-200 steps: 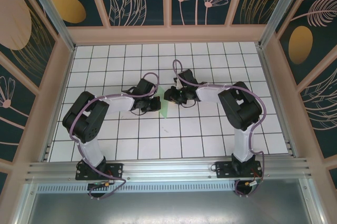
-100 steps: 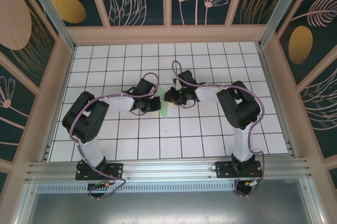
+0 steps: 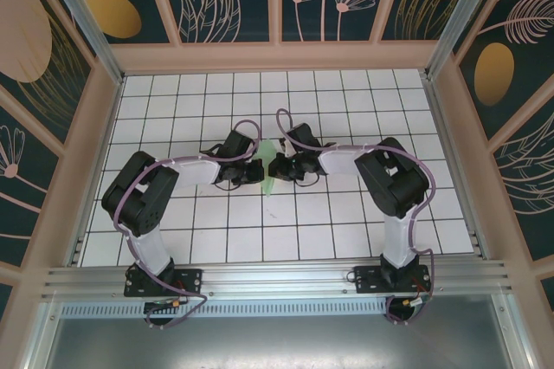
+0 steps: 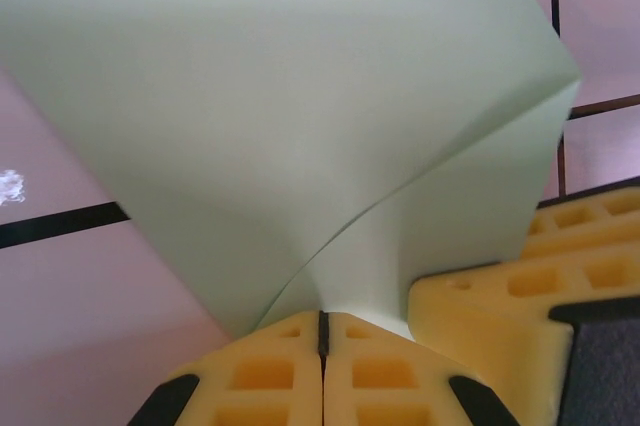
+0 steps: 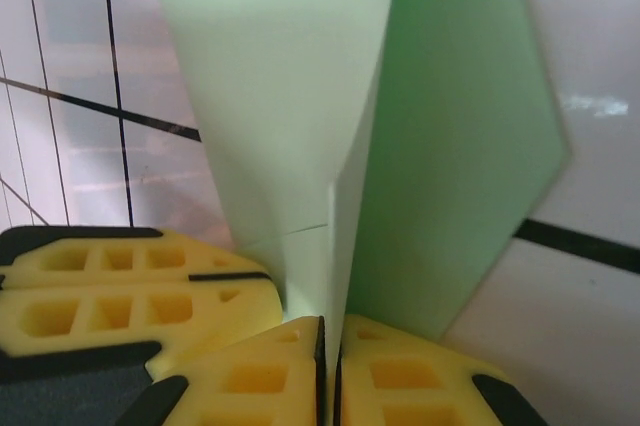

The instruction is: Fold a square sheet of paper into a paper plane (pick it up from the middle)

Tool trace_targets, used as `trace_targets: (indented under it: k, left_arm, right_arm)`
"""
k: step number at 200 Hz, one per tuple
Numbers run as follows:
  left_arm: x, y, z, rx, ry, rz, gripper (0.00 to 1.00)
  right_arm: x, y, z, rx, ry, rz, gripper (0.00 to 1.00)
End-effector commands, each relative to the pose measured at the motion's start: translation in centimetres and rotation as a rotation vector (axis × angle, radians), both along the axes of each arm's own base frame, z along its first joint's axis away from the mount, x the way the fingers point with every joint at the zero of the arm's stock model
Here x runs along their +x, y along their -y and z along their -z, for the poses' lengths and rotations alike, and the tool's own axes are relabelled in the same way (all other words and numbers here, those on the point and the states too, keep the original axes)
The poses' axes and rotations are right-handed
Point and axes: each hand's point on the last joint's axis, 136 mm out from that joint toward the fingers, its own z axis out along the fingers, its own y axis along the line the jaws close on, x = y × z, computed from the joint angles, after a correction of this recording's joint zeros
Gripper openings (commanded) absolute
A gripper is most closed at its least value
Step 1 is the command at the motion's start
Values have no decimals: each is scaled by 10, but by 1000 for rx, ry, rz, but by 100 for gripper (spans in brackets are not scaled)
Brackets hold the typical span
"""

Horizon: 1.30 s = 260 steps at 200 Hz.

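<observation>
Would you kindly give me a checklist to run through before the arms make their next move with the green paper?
1. Grip of left pincer on the green paper: ok, shut on it.
2. Grip of right pincer on the same paper: not yet, still closing on it.
3. Paper free of tears where visible: ok.
4. Two pincers side by side without colliding: cannot tell.
5. Paper's lower tip clear of the table: cannot tell.

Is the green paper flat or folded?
Folded: the green paper shows a crease and overlapping layers, pinched by the left gripper, with the right gripper still closing on it.
</observation>
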Motion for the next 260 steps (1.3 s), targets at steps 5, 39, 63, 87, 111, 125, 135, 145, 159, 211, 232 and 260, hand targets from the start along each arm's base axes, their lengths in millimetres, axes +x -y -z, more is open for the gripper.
trace_targets:
  k: [5,39,63,87,111,125,135,145,159,211,232,260]
  left_arm:
    - [-3,-10,1,29,-3,-37,8]
    - [-2,-7,-11,-13,10,-60,15]
    - [-1,2,-35,-102,28,-79,23]
    - [-6,13,-64,-237,38,-87,26]
    - [-15,20,-80,-334,23,-83,24]
    - [-19,21,-78,-346,2,-91,22]
    - [-23,23,-74,-355,-19,-93,19]
    - [-27,24,-67,-356,-39,-104,17]
    - [-29,25,-58,-364,-55,-122,12]
    - [-38,26,-26,-358,-119,-125,8]
    - [-39,22,-13,-325,-129,-138,6]
    - [-37,18,-8,-294,-119,-147,6]
  right_arm:
    - [-6,-1,-11,30,40,-15,13]
    - [-8,5,-12,-9,71,11,5]
    - [-15,10,-13,-42,70,-10,3]
    - [-36,10,-17,-21,67,-86,3]
    - [-49,14,-18,-39,79,-137,4]
    - [-50,14,-23,-27,91,-151,5]
    - [-52,11,-26,-10,95,-169,7]
    - [-54,11,-24,-5,93,-182,7]
    - [-54,11,-20,-4,90,-185,8]
    - [-56,11,-22,52,83,-163,17]
    - [-60,11,-24,76,78,-157,19]
    - [-66,11,-31,128,78,-156,23]
